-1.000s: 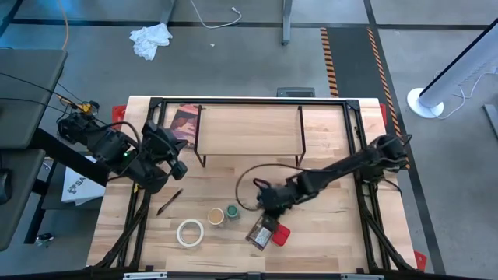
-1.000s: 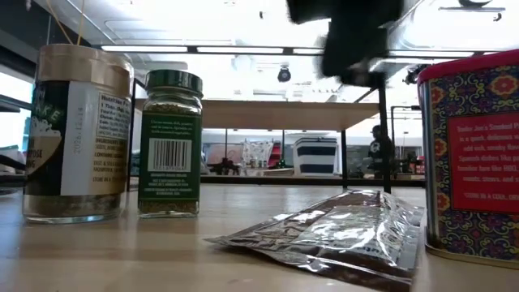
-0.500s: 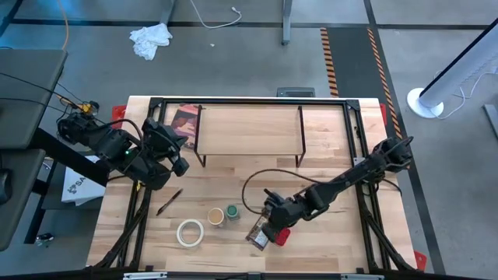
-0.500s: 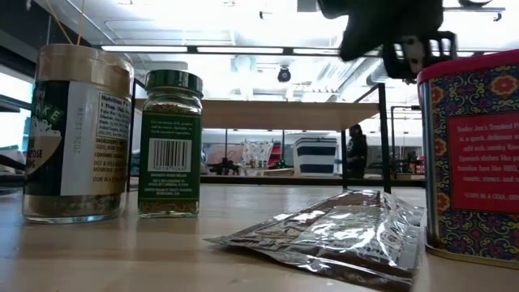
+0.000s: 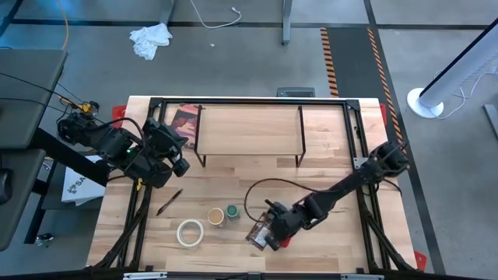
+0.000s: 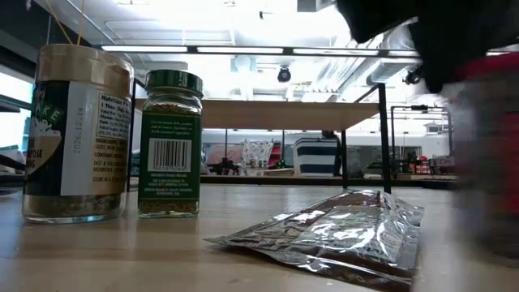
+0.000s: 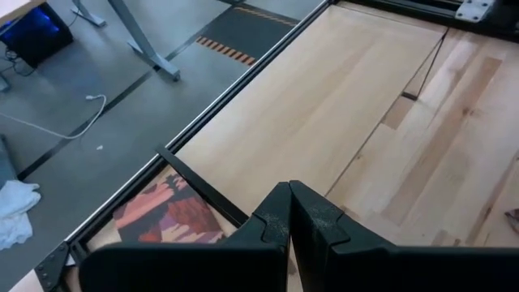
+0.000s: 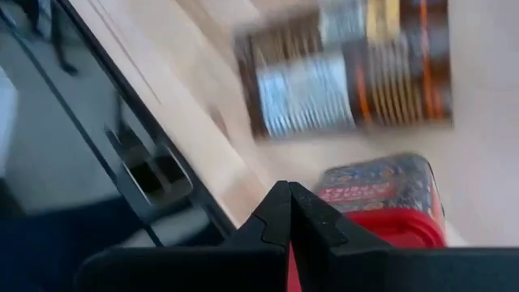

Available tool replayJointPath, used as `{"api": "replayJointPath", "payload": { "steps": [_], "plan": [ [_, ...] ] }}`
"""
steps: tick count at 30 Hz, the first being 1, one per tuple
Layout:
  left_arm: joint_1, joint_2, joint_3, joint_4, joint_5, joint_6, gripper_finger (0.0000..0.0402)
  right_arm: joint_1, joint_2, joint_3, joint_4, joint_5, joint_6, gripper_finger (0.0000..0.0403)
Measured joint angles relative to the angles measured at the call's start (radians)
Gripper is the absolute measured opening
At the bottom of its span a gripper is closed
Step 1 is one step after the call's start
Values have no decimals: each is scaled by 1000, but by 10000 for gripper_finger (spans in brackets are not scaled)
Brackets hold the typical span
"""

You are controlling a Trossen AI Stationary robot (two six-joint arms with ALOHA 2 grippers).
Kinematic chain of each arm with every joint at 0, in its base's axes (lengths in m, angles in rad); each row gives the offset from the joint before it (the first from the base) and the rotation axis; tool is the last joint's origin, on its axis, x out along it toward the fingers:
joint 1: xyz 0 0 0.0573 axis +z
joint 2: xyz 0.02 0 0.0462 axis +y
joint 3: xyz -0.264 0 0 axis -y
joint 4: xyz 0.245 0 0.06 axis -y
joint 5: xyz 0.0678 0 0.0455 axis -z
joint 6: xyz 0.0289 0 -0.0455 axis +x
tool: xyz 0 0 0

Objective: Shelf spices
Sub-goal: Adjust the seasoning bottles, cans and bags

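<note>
Here, the right gripper (image 5: 272, 236), its fingers pressed together and nothing held, is pushing the red tin (image 8: 389, 203) aside at the table's near edge; the shelf (image 5: 249, 128) stands bare, well apart.

Two jars, green-lidded (image 5: 233, 212) and tan-lidded (image 5: 215, 216); one red tin (image 8: 388, 195); one packet (image 6: 340, 234); one tape roll (image 5: 189, 232); one shelf (image 5: 249, 128); two arms.
</note>
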Motion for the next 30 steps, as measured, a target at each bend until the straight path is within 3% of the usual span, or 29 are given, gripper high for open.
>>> {"api": "replayJointPath", "payload": {
  "steps": [4,8,17,30],
  "plan": [
    [0,0,0,0,-3,0,0,37,-2,1,-120,-68,9,0],
    [0,0,0,0,-11,2,0,50,-9,-4,-114,-32,28,0],
    [0,0,0,0,-11,29,0,-48,21,-3,-71,14,-14,0],
    [0,0,0,0,-7,-6,0,-91,110,-2,-82,-70,-109,0]
  ]
}}
